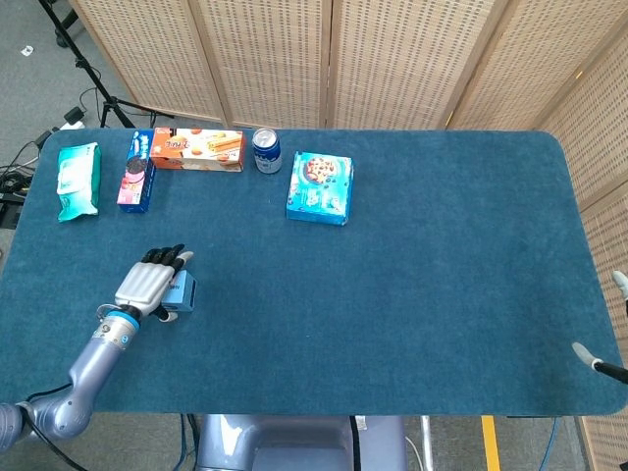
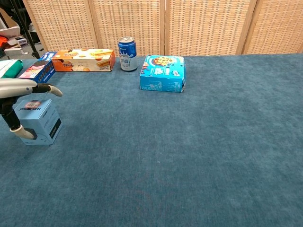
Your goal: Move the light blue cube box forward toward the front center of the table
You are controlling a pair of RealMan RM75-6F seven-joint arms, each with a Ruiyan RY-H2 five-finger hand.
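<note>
Sitting flat on the table (image 1: 412, 294), the light blue cube box (image 2: 39, 121) is at the front left, well left of center. Cube-shaped, no clear long axis; its dark printed face turns toward the front right. Left hand (image 1: 150, 283) is at its left side, fingers (image 2: 46, 89) spread, thumb at the box's near left corner; a firm grip cannot be confirmed. Right hand barely shows at the right edge; state unreadable.

Bench (image 1: 442, 275): dark blue carpet-like cover, rounded corners.
Screens (image 1: 392, 59): woven tan folding panels across the top of the frame.
Floor (image 1: 39, 88): grey, upper left (black stand legs, cables).
</note>
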